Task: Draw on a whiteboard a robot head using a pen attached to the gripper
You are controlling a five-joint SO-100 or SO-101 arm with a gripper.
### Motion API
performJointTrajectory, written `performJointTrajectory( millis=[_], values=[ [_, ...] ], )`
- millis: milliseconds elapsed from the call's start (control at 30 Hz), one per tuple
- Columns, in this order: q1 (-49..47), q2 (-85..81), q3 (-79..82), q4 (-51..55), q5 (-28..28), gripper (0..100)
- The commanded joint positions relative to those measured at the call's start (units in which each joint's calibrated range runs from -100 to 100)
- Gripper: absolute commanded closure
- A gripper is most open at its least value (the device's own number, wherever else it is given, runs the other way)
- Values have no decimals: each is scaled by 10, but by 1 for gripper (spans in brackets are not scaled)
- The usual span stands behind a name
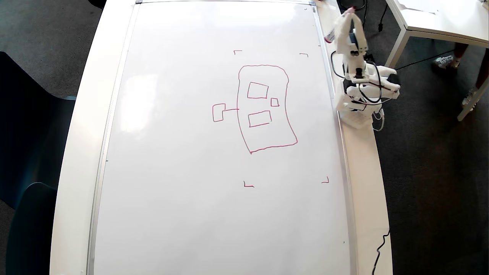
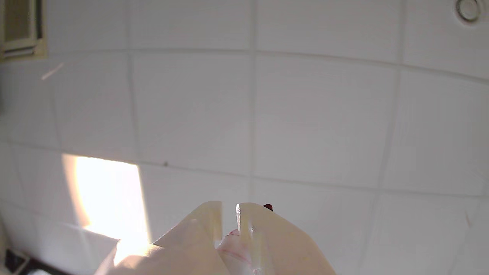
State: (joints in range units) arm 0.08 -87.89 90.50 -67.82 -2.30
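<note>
Overhead view: the tool point(image 1: 349, 17) is folded back over the arm's base at the right rim of the bench point(image 1: 363, 183), raised and pointing away from the drawing. The whiteboard point(image 1: 183, 214) lies flat to its left, and the robot head point(image 1: 263, 109) sits well apart from the tool, down and to the left in this view, its long axis running up and down the picture. Any further stroke would require the arm to swing left and tip downward.

The drawing is a red rounded outline holding two rectangles and a small square, with a stalked box on its left side; it looks complete.

Wrist view: the camera faces ceiling tiles; the two fingers point(image 2: 263, 236) stand nearly closed around the pen point(image 2: 233, 244), whose red tip just shows beyond them.
</note>
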Motion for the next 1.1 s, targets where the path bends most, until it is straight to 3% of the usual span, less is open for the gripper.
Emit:
performJointTrajectory(
  millis=[0, 167, 233, 400, 1067],
  values=[
    [-5, -62, 11, -6, -2, 99],
    [-4, -104, 43, -72, 0, 99],
    [-4, -103, 57, -167, 1, 99],
    [-1, -104, 71, -290, 1, 99],
    [-4, -109, 88, -317, 1, 99]
  ],
)
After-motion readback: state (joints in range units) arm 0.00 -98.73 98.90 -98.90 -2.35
